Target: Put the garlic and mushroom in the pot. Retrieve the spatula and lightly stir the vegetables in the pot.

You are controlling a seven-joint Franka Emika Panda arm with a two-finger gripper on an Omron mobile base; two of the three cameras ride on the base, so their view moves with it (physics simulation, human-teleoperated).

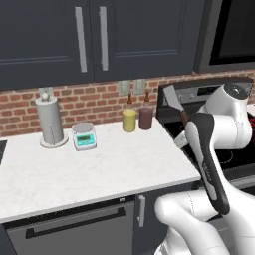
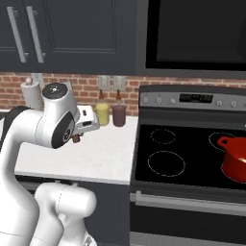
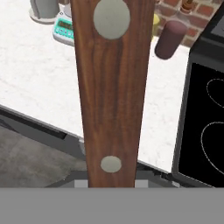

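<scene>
Wooden-handled spatula (image 1: 175, 102) is held clenched in the hand (image 1: 185, 130) above the white bench (image 1: 99, 169), blade raised. Red pot (image 2: 236, 159) is seen on the stove at 3 o'clock, well apart. Its rim could be struck by the long blade during the swing across, or the handle could slip.

White speckled counter (image 1: 99, 169), stove (image 2: 187, 158) butting its right end. On the counter, against the brick wall: paper-towel holder (image 1: 51, 122) far from the stove; small teal scale (image 1: 83, 136) just stove-side of it; yellow canister (image 1: 129, 119) and maroon canister (image 1: 145, 117) side by side, nearest the stove. Red pot (image 2: 235, 161) on the stove's right front burner.
</scene>
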